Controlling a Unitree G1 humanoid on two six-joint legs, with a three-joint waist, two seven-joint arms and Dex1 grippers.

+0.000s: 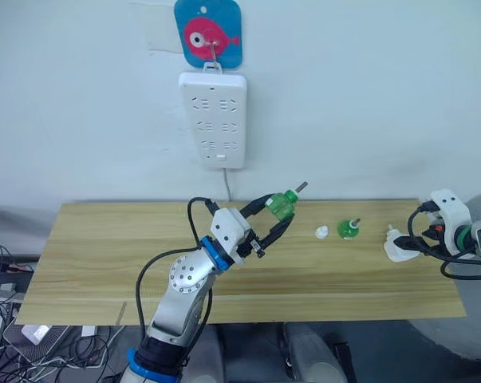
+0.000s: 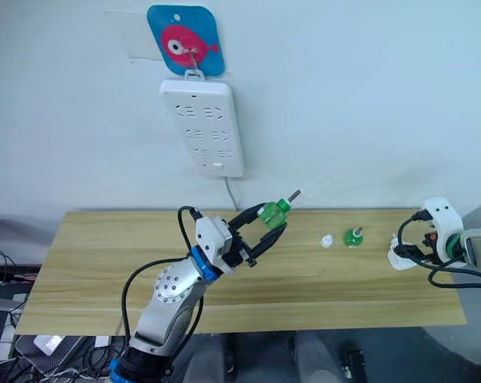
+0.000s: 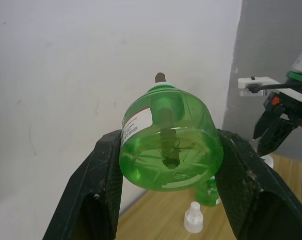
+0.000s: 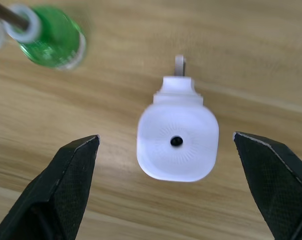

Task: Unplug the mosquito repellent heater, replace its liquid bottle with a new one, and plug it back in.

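Note:
My left gripper point(image 1: 277, 212) is raised above the middle of the wooden table point(image 1: 104, 255), shut on a tilted green bottle point(image 1: 284, 203) with a bare wick and no cap; the left wrist view shows its base point(image 3: 167, 150) between the fingers. A second capless green bottle point(image 1: 349, 230) stands on the table with a loose white cap point(image 1: 321, 232) beside it. I cannot tell which bottle is the new one. The white mosquito repellent heater point(image 4: 178, 141) lies unplugged at the table's right end. My right gripper point(image 4: 166, 136) is open just above it, a finger on each side.
A white power strip point(image 1: 213, 120) hangs on the wall behind the table from a blue fish hook plate point(image 1: 208, 33), its cord dropping behind the table. Cables and boxes lie on the floor at the left point(image 1: 9, 335).

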